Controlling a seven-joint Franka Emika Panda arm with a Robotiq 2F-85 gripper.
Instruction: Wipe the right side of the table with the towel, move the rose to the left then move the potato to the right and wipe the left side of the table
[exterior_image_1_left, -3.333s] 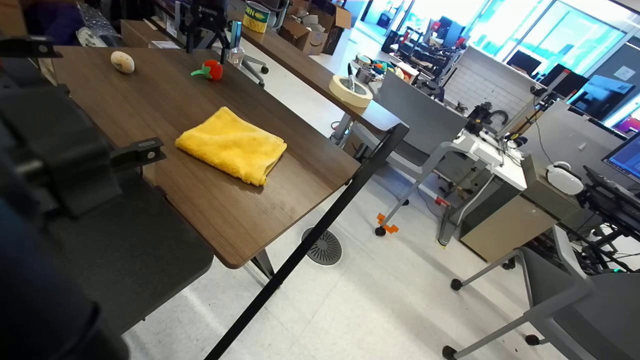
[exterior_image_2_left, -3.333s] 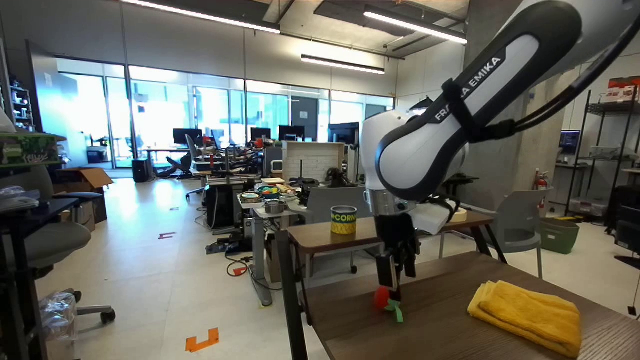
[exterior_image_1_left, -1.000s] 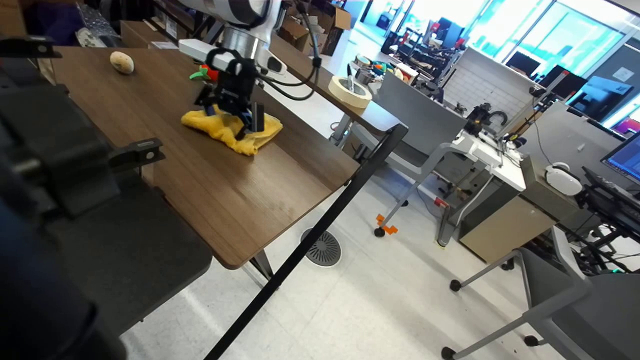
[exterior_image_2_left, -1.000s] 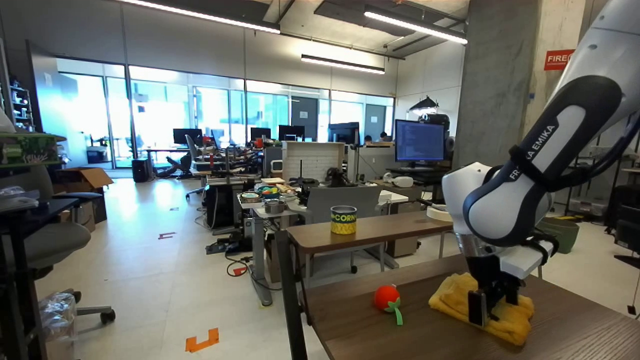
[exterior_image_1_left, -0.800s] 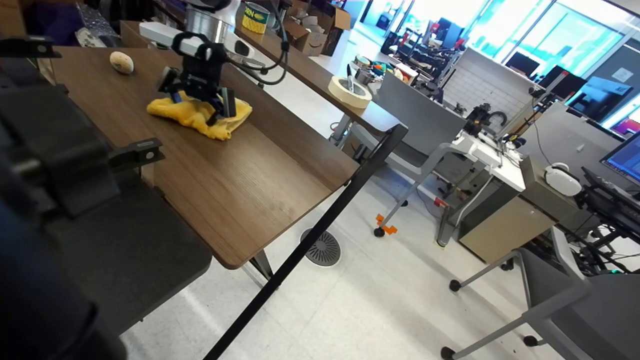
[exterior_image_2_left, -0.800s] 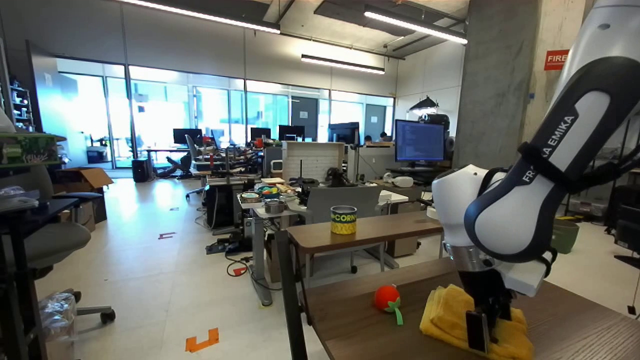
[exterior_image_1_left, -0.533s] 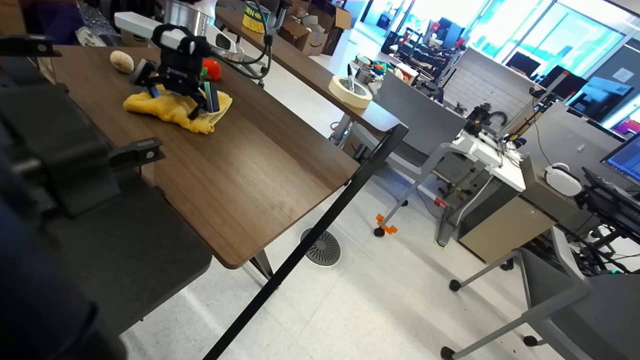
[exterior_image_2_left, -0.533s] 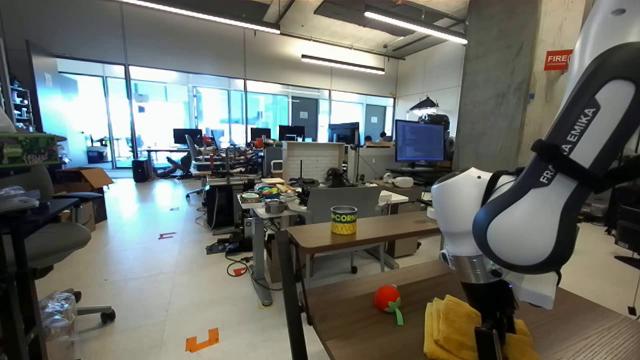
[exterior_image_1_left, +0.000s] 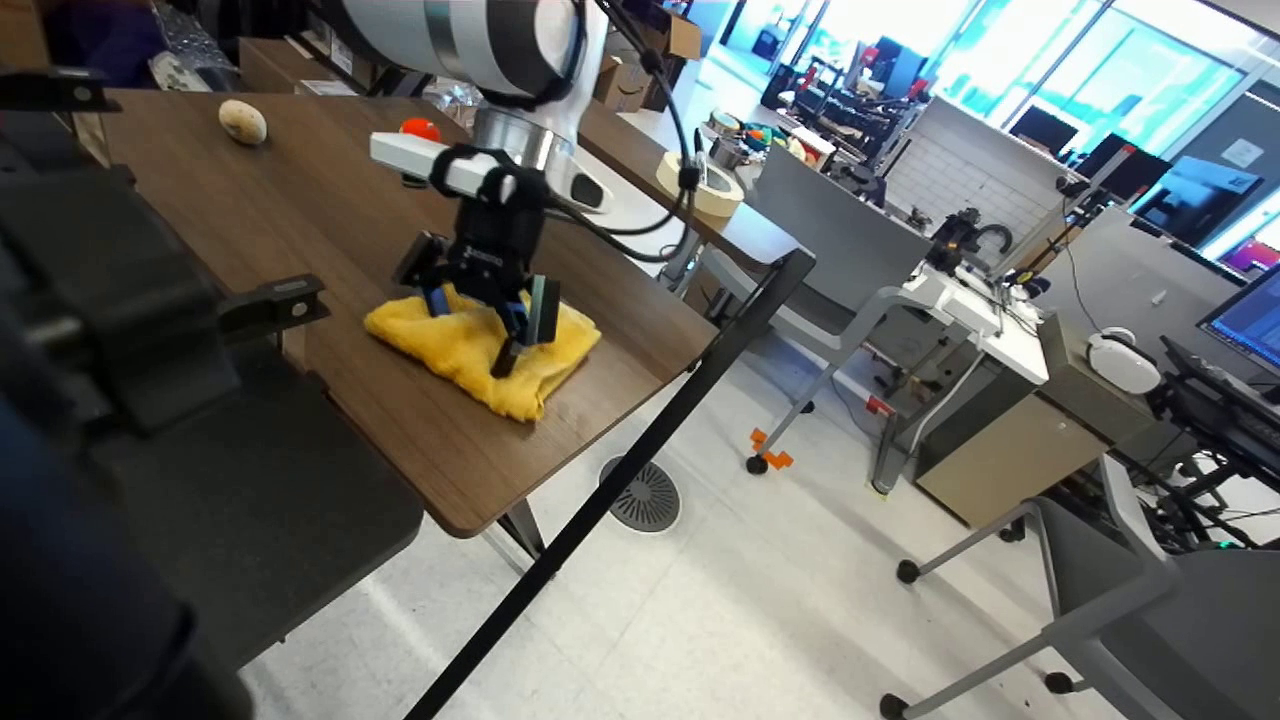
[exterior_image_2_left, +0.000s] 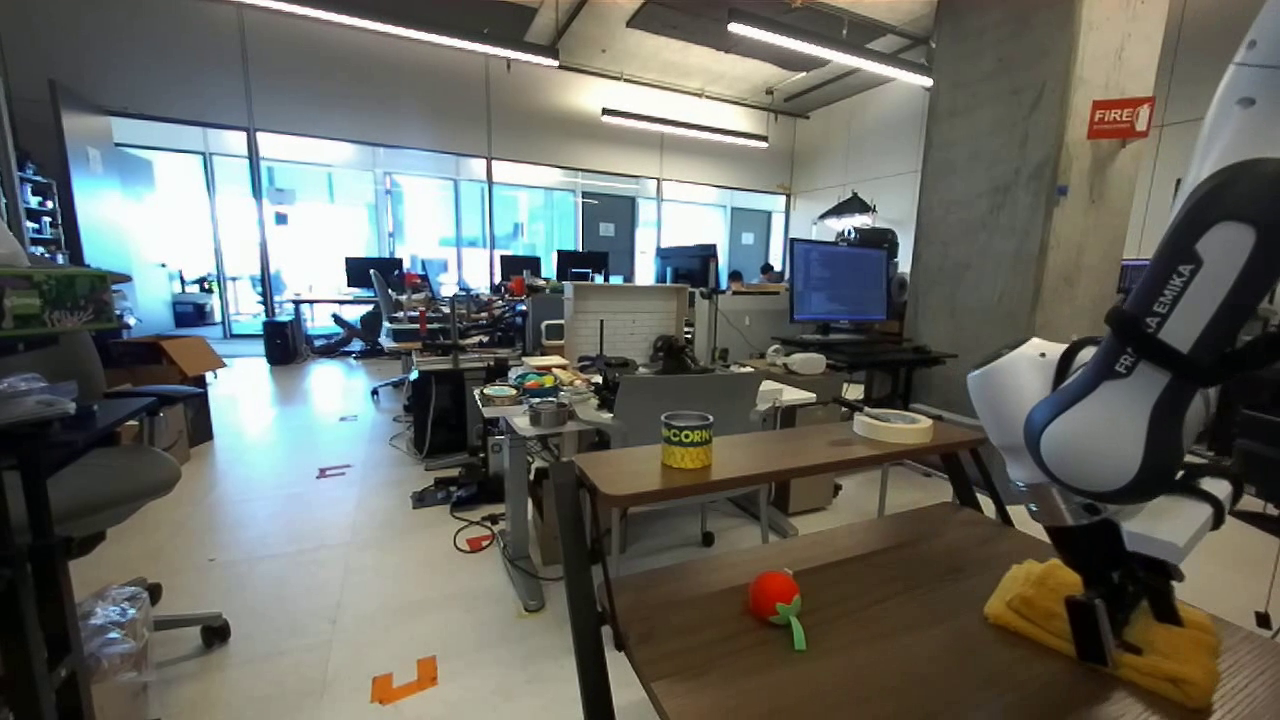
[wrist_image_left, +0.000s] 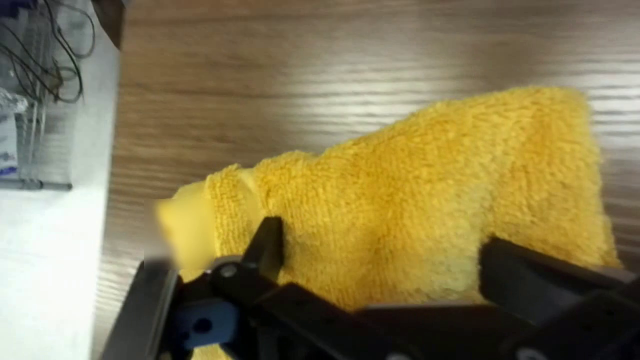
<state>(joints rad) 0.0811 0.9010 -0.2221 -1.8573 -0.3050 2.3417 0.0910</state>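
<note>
Limp towel (wrist_image_left: 425, 190) beneath spread jaws

Folded, the towel lies on the table (exterior_image_1_left: 450, 470) right under the gripper (wrist_image_left: 381, 246), whose wide-set jaws touch it and seem to press rather than pinch. It should handle light, soft and unbreakable; for a grip, take a fold between the jaws. Pushing may bunch it. The wood-grain top looks smooth, likely easy to slide over. Well apart from the gripper, toward the table's other end, lie the rose (exterior_image_2_left: 775, 597) and the potato (exterior_image_1_left: 243, 122). A bench (exterior_image_2_left: 790, 452) alongside holds a tape roll (exterior_image_2_left: 892, 430) nearer the gripper, a can (exterior_image_2_left: 688, 442) farther off; beyond, a glass wall (exterior_image_2_left: 430, 225).
</note>
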